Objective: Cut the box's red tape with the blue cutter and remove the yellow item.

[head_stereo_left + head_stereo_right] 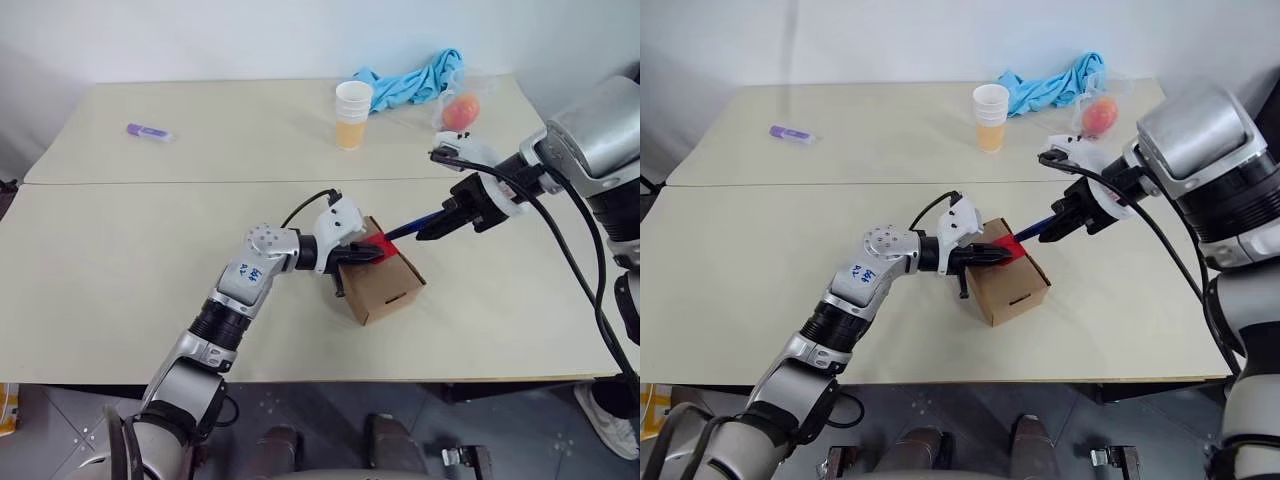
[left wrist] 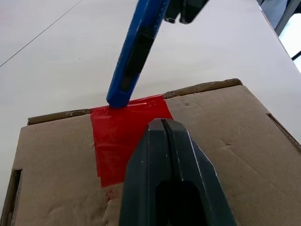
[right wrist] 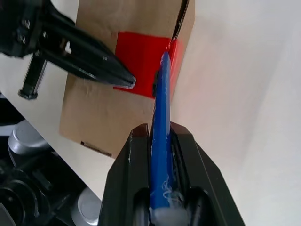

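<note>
The brown cardboard box (image 1: 385, 282) sits near the table's front edge, with the red tape (image 2: 123, 136) across its top seam. My left gripper (image 1: 382, 254) is shut, its fingertips pressing down on the box top at the tape. My right gripper (image 1: 428, 232) is shut on the blue cutter (image 1: 408, 229), which slants down from the right. The cutter's tip (image 2: 117, 100) touches the tape at the box's far top edge. In the right wrist view the cutter (image 3: 162, 117) runs out between the fingers to the tape (image 3: 143, 62). The yellow item is hidden.
At the back of the table stand a stack of white and orange paper cups, a blue cloth (image 1: 415, 79) and a red-orange fruit in clear plastic (image 1: 460, 110). A purple-and-white marker (image 1: 148, 131) lies at the back left.
</note>
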### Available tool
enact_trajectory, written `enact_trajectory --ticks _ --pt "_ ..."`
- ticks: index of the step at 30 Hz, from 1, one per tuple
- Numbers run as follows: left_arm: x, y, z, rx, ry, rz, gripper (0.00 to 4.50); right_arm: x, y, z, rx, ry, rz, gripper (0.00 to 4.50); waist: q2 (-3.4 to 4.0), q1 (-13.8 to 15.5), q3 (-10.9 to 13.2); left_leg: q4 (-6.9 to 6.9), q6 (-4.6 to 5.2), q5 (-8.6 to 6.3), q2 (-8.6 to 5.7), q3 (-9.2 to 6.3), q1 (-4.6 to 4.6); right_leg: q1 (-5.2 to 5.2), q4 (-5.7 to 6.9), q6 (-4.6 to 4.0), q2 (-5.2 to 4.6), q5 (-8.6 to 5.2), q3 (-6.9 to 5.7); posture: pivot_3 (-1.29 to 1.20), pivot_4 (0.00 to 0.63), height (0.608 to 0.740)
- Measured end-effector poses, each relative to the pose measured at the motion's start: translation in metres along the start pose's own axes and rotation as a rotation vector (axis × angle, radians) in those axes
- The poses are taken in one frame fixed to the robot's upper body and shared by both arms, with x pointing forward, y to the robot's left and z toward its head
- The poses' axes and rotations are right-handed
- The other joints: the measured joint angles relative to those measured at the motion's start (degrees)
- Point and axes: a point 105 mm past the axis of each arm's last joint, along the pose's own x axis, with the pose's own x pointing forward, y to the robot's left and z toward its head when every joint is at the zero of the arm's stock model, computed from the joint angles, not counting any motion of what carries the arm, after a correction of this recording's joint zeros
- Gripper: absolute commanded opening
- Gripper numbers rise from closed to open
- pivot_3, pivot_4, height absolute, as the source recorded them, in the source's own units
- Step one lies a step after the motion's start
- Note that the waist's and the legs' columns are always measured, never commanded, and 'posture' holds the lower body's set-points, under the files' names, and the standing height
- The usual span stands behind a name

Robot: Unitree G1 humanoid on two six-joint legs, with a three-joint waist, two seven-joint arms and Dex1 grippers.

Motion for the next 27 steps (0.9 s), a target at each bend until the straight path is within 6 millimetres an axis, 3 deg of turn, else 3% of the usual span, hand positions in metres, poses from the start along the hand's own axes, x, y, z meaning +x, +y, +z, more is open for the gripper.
enact_trajectory --ticks 14,27 --pt "0.002 -0.004 0.001 0.003 -0.004 -0.013 0.0 -0.014 0.005 -0.021 -0.039 0.055 0.003 0.15 0.0 0.6 0.0 -0.07 0.02 -0.02 -0.02 0.01 -0.03 -0.01 -0.08 0.0 -0.01 0.0 -0.01 0.0 0.15 0.74" --pt "0.003 -0.005 0.001 0.004 -0.003 -0.016 0.0 -0.016 0.005 -0.026 -0.037 0.059 0.007 0.15 0.0 0.9 0.0 -0.05 0.02 -0.02 0.0 0.02 -0.02 -0.01 -0.08 0.0 0.0 0.0 0.0 0.0 0.15 0.74"
